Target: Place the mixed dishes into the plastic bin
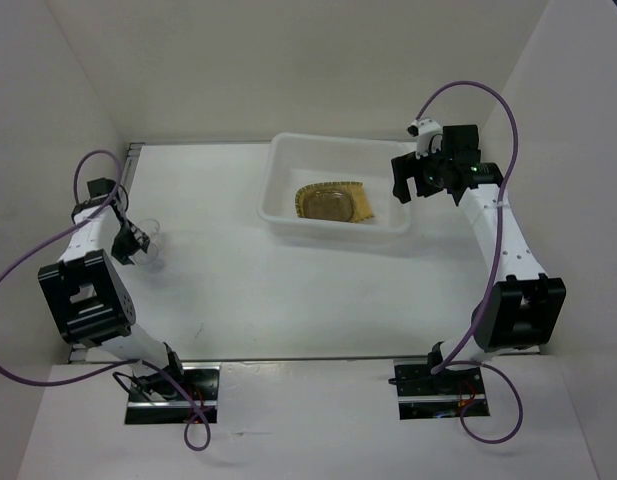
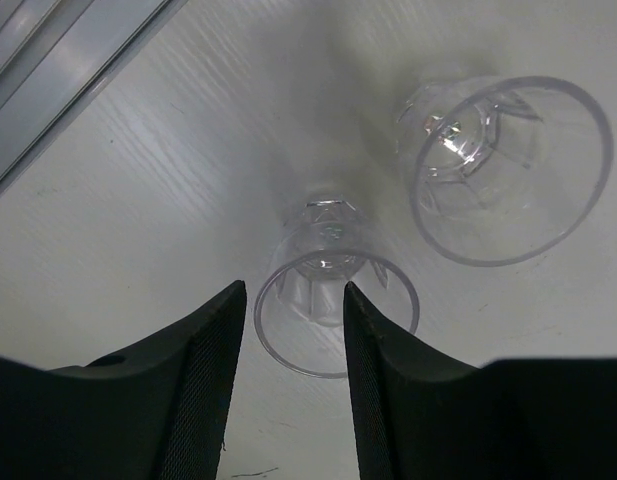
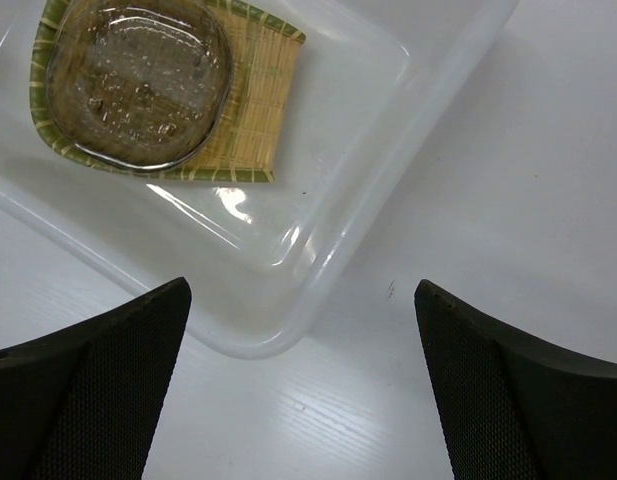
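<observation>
Plastic bin (image 1: 333,231) on white table (image 1: 248,290)

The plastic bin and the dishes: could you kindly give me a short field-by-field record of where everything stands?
plastic bin: far middle of the table
in bin: tan plate with a smoky-grey dish resting on it
outside bin: nearer clear cup and farther clear cup, on the table's left side
left gripper: open, at the nearer clear cup's rim
right gripper: open, empty, over the bin's corner
</observation>
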Controlling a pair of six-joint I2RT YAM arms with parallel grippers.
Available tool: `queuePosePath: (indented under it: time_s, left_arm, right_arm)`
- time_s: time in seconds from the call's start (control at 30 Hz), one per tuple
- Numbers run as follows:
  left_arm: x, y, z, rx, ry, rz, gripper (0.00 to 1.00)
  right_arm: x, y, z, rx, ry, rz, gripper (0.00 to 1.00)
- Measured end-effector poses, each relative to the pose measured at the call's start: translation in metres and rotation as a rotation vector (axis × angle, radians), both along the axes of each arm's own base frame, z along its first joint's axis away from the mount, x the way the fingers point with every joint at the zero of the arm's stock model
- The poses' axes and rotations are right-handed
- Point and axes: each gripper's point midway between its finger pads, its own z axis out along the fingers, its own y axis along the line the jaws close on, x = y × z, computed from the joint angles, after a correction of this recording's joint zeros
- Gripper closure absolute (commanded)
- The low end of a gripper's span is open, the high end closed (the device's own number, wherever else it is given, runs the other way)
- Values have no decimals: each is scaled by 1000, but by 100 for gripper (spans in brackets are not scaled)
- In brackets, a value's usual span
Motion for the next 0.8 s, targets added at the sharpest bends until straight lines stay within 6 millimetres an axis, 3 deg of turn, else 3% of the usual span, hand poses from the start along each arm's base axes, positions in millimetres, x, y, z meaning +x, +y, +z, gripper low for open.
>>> queuePosePath:
  time_s: [0.17, 0.23, 0.27, 0.37, 0.4, 0.5, 0.6, 0.8]
  left_arm:
    - [-14, -4, -18, -18, 43, 5, 52]
    - [-18, -5, -22, -23, 55, 7, 60]
    - [-19, -5, -23, -25, 59, 7, 74]
    - [-18, -4, -25, -25, 56, 9, 96]
    - [-18, -4, -25, -24, 54, 8, 100]
    - [-17, -3, -21, -25, 51, 11, 100]
    - [-10, 1, -4, -19, 33, 20, 100]
    - [36, -3, 63, -44, -172, 33, 100]
  right_arm:
    - [0, -1, 0, -4, -1, -5, 3]
    - [0, -1, 0, -4, -1, -5, 3]
    - [0, -1, 0, -5, -1, -6, 3]
    - [0, -1, 0, -5, 0, -6, 3]
    - [0, -2, 0, -6, 0, -7, 3]
    - [0, -3, 0, -12, -1, -9, 3]
    - [1, -3, 0, -14, -2, -10, 3]
    - [1, -3, 0, -17, -2, -9, 3]
